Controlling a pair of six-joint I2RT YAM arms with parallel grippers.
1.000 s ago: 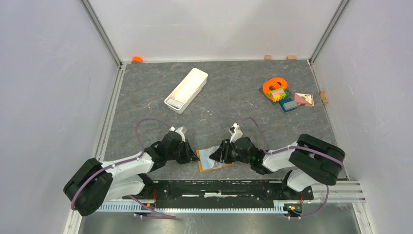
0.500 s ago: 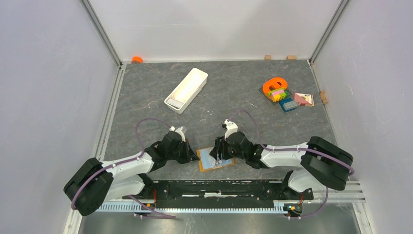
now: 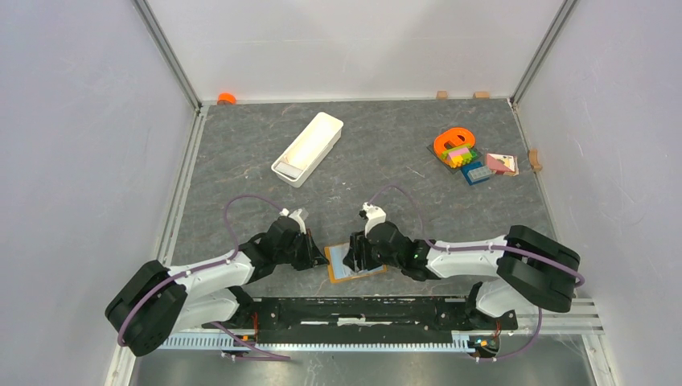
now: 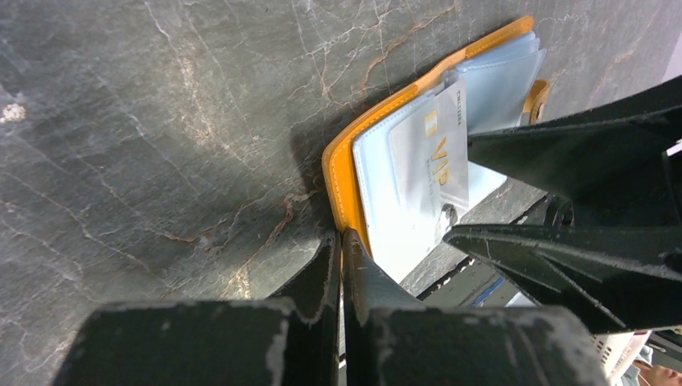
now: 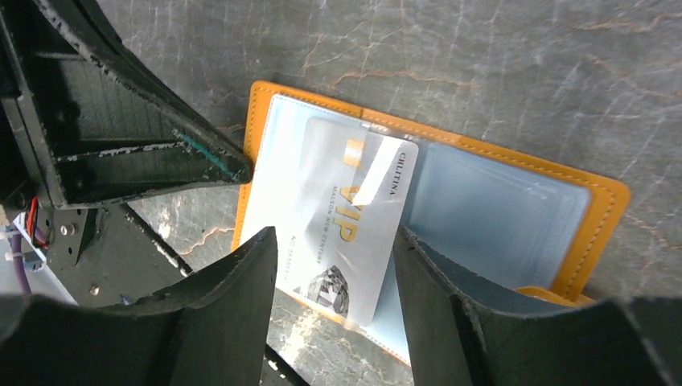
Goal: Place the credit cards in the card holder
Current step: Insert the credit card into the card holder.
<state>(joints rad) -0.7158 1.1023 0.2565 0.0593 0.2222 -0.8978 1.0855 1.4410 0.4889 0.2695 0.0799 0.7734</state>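
Observation:
The card holder (image 3: pixel 344 271) lies open on the table near the front edge, orange rim up and pale blue pockets showing. A white card (image 5: pixel 346 213) with gold "VIP" lettering sits partly inside a clear pocket, its lower end sticking out. My right gripper (image 5: pixel 334 233) is open and empty, one finger on each side of the card, just above it. My left gripper (image 4: pixel 339 237) is shut, its tips against the holder's orange left edge (image 4: pixel 342 173). The card also shows in the left wrist view (image 4: pixel 438 165). In the top view both grippers meet at the holder, left (image 3: pixel 323 259) and right (image 3: pixel 352 257).
A long white tray (image 3: pixel 307 147) lies at the back left. An orange ring on coloured bricks (image 3: pixel 454 145) and blue and pink blocks (image 3: pixel 490 167) sit at the back right. A small orange object (image 3: pixel 226 98) is in the far left corner. The black base rail (image 3: pixel 362 310) runs just in front of the holder.
My right gripper has turned and opened wider, staying over the holder. The left arm and the holder have stayed in place.

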